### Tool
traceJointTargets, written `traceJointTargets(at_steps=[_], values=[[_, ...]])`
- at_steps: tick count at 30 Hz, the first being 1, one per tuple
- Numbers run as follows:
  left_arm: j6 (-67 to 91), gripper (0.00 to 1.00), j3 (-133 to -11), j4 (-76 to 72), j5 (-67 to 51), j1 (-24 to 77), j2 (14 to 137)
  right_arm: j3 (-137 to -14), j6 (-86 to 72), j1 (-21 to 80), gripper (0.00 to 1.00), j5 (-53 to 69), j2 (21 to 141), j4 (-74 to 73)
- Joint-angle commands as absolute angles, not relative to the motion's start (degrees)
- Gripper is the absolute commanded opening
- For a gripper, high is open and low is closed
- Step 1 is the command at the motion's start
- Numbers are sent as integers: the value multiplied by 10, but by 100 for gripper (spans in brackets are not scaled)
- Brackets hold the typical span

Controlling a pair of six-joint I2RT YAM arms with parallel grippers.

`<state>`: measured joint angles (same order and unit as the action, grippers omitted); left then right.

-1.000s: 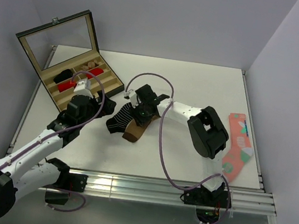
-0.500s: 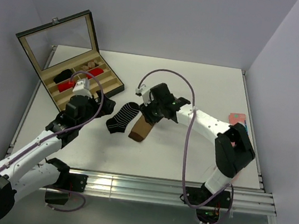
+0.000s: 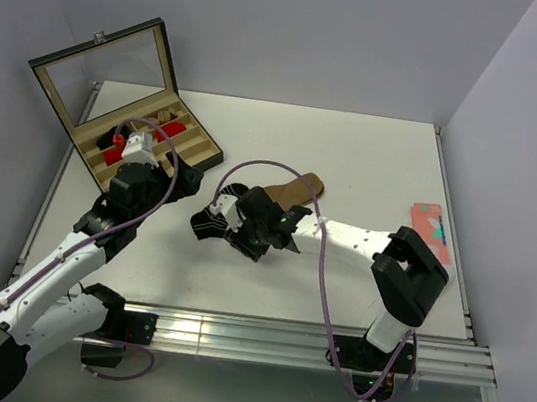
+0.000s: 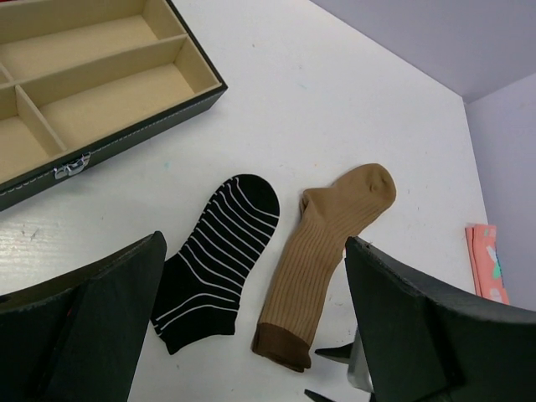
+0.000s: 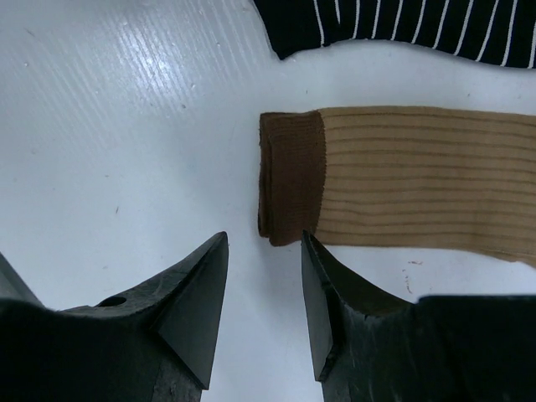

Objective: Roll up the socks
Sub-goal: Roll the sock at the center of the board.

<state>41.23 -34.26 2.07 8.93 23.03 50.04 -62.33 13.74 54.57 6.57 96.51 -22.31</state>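
The black sock with thin white stripes and the longer tan-brown sock lie flat side by side on the white table. In the top view the striped sock shows left of my right arm, and only the tan sock's toe shows behind it. My right gripper is open a little and empty, low over the table, its tips just short of the tan sock's dark brown cuff. It also shows in the top view. My left gripper is wide open and empty, high above both socks, near the box in the top view.
An open black box with beige compartments stands at the back left, with red bundles inside. A coral-pink patterned sock lies near the right edge, partly behind my right arm. The table's near edge rail runs below the arms.
My right gripper has come toward the table's near edge and up a little, to the tan sock's cuff end. The tan sock now lies stretched out toward the back right. My left gripper has risen a little near the box.
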Motion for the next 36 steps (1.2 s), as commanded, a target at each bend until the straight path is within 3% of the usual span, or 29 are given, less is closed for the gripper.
traceJointTargets(at_steps=[1, 32, 34, 36], values=[[412, 95, -370, 26, 94, 224, 487, -629, 136, 555, 47, 39, 974, -189], [405, 94, -339, -17, 65, 199, 511, -621, 142, 569, 48, 7, 1034, -146], [407, 94, -335, -20, 62, 200, 515, -621, 142, 566, 45, 12, 1033, -147], [408, 94, -333, -24, 63, 200, 519, -621, 141, 558, 36, 25, 1031, -152]])
